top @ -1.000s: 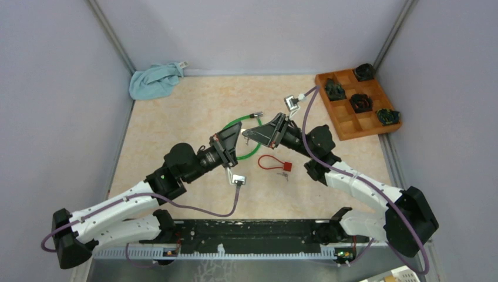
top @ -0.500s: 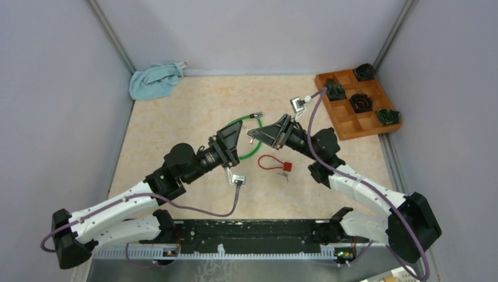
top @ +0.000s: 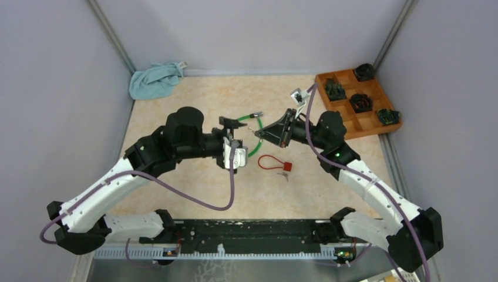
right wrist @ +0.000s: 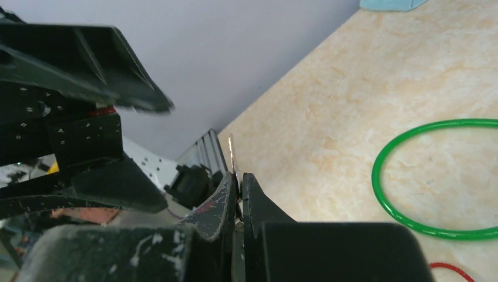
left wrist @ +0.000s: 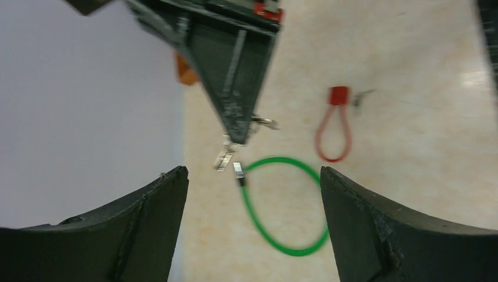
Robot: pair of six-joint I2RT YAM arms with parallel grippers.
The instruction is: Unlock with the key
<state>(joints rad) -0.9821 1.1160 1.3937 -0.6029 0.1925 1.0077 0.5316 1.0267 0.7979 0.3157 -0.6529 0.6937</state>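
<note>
Right jaws clamped on key (right wrist: 232,151), blade sticking past tips. Left jaws spread wide, empty; green cable lock (left wrist: 282,158) lies on counter (left wrist: 411,88) just ahead of them. Risk: unheld lock skids, or thin key twists in pinch, missing keyhole

I'm looking into a lab test cell, not a home. Plain grey walls (top: 252,29) on metal corner posts (top: 111,36) box in a beige table (top: 194,94). The left arm (top: 100,194) and right arm (top: 376,191) are bolted to a rail (top: 252,232), trailing loose purple cables (top: 233,176).
</note>
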